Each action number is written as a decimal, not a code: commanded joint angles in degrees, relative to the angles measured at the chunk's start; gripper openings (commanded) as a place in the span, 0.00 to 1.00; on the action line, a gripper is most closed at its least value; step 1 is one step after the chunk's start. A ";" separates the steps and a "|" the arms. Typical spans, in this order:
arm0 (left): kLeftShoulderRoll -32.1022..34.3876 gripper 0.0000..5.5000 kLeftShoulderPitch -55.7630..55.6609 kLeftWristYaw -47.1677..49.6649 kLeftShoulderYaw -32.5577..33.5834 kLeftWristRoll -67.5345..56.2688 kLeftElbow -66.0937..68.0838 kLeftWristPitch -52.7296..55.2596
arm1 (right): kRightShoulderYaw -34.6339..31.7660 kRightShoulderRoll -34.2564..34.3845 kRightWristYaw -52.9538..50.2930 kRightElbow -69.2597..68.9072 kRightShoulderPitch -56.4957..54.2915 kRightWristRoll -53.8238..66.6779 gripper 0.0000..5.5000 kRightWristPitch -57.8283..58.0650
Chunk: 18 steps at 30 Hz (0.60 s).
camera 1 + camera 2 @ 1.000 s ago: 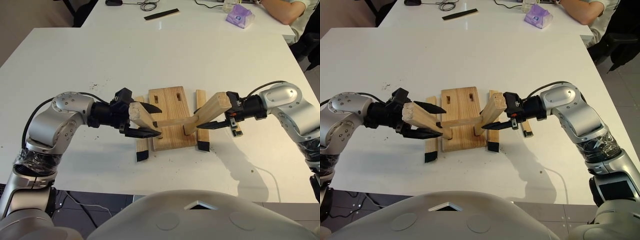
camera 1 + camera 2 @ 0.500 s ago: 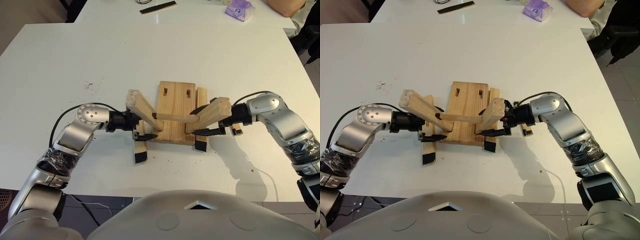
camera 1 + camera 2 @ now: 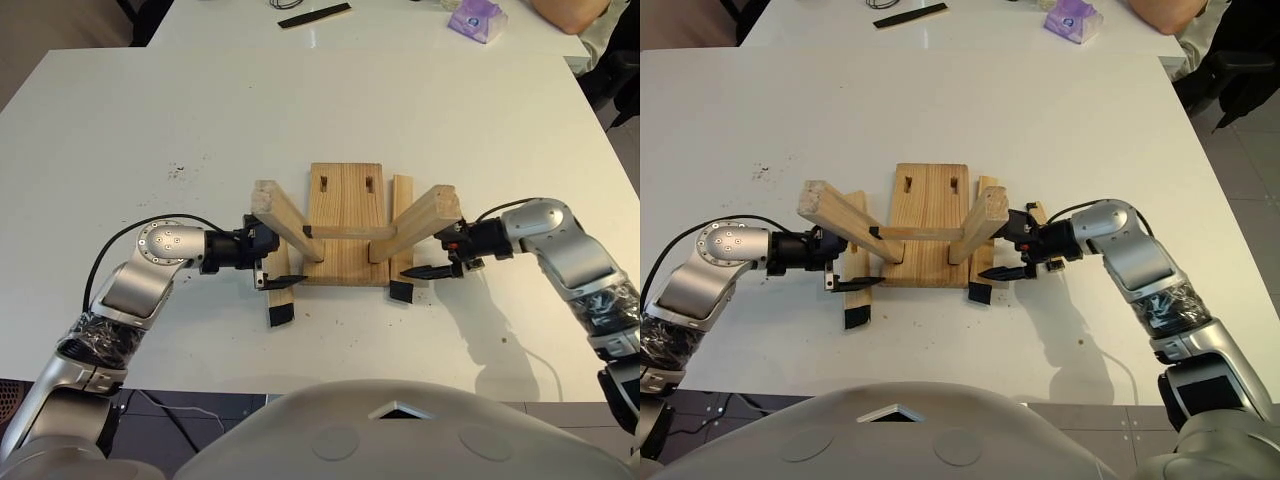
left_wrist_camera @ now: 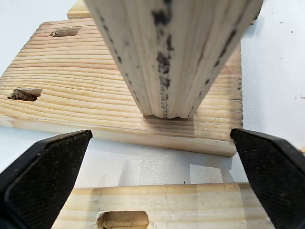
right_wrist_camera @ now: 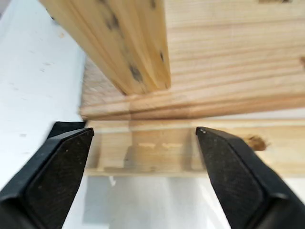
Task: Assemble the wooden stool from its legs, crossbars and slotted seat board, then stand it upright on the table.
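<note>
An H-shaped frame of two wooden legs (image 3: 285, 220) (image 3: 415, 222) joined by a crossbar (image 3: 345, 232) stands splayed on the slotted seat board (image 3: 345, 190), which lies flat on the white table. My left gripper (image 3: 274, 266) is open at the foot of the left leg (image 4: 176, 52), its fingertips (image 4: 45, 176) on either side and apart from the wood. My right gripper (image 3: 426, 256) is open likewise by the right leg (image 5: 114, 43). Two more legs with black feet lie flat beside the board, one on the left (image 3: 281, 296), one on the right (image 3: 402, 200).
A small wooden piece (image 3: 1038, 210) lies by my right wrist. On the far table lie a black strip (image 3: 315, 15) and a purple pack (image 3: 478, 20). The white table (image 3: 150, 120) has open room to the left, right and front.
The leg frame still stands on the seat board. Both grippers have let go and drawn back a little. The head camera has tilted.
</note>
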 commanded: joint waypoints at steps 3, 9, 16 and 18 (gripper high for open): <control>2.72 0.98 3.21 -0.45 -1.30 5.25 5.34 -2.35 | 0.36 -1.72 -0.19 2.90 2.63 -4.13 0.72 -3.36; 4.16 0.98 5.33 0.73 2.11 4.13 7.21 -4.17 | -0.24 -5.80 0.05 6.71 5.36 -7.29 0.72 -8.52; 6.32 0.98 7.64 1.37 4.80 5.49 11.82 -8.04 | -1.96 -7.92 -3.74 19.11 7.50 -9.83 0.72 -15.64; 6.26 0.98 7.83 1.59 4.71 5.96 12.49 -8.80 | -2.89 -8.61 -3.87 19.15 9.13 -9.01 0.72 -16.23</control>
